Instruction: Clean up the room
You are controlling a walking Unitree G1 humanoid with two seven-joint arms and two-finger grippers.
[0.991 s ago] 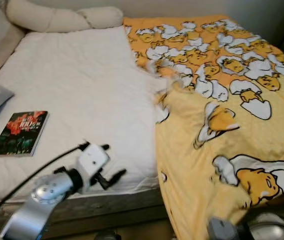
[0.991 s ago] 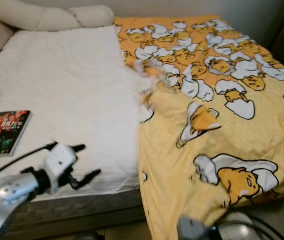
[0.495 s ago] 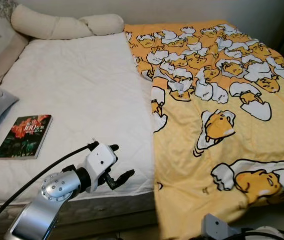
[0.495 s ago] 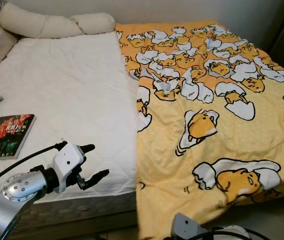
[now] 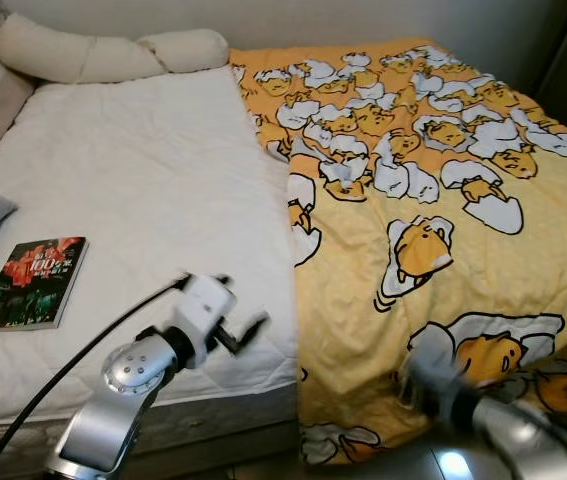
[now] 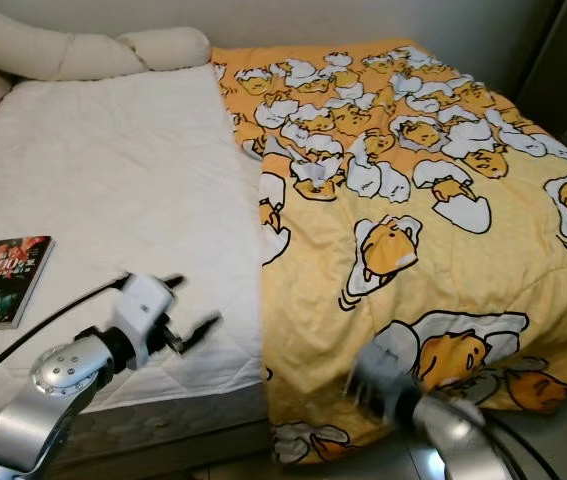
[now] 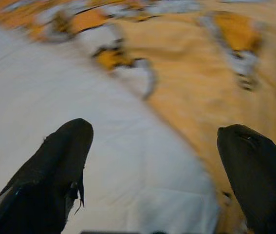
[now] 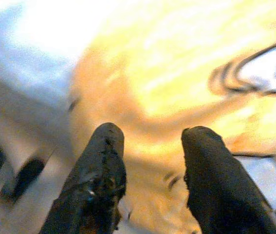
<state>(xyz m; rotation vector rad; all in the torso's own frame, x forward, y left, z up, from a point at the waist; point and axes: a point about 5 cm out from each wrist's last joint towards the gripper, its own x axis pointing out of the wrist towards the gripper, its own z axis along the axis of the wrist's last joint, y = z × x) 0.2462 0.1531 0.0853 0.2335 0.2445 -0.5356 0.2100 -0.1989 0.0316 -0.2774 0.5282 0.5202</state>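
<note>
The white mattress [image 5: 133, 180] is bare on the robot's left half; the yellow egg-print blanket [image 5: 433, 210] covers the right half and hangs over the foot edge. A book [image 5: 29, 283] lies near the mattress's left edge. The left gripper [image 7: 152, 161] hovers with fingers spread wide over the blanket's inner edge; the right gripper [image 8: 150, 170], fingers apart and empty, is at the blanket's hanging corner.

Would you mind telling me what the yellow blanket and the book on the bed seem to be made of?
The yellow blanket looks like soft woven cloth, probably cotton, matte: it creases and drapes over the bed's edge, with a printed cartoon pattern. The book looks like a paperback with a slightly glossy printed card cover; it lies flat and thin on the quilted white mattress cover.
</note>
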